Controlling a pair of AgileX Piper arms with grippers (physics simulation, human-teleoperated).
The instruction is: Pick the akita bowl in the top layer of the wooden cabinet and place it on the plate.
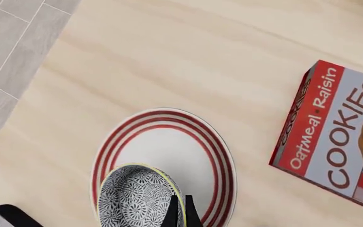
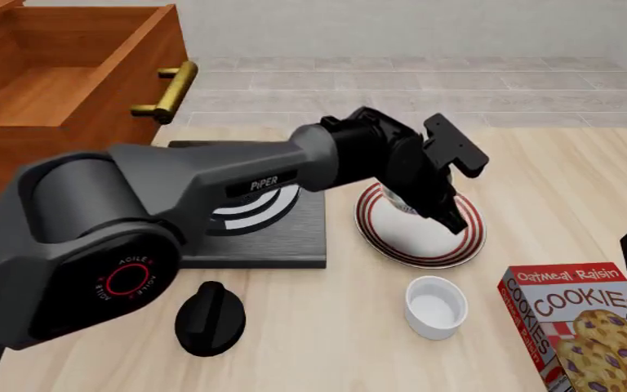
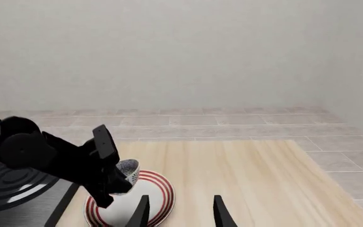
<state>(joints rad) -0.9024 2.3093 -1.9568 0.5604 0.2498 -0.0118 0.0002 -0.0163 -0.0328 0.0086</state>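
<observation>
The akita bowl (image 1: 137, 198), patterned black and white, sits over the red-ringed plate (image 1: 168, 146) with my left gripper (image 1: 180, 204) shut on its rim, one finger inside and one outside. From the right wrist view the bowl (image 3: 128, 167) is at the far side of the plate (image 3: 150, 187); I cannot tell if it touches. In the front view my left arm hides most of the bowl above the plate (image 2: 444, 260). The wooden cabinet (image 2: 128, 49) stands at the back left with its top layer (image 2: 42, 90) pulled out. My right gripper (image 3: 180, 213) is open and empty, short of the plate.
A black stove (image 2: 281, 237) lies left of the plate. A white cup (image 2: 436, 306) and a cookie box (image 2: 575, 327) stand nearer the front. A black knob-shaped object (image 2: 210, 318) lies at front left. The drawer's brass handle (image 2: 166, 94) juts out over the table.
</observation>
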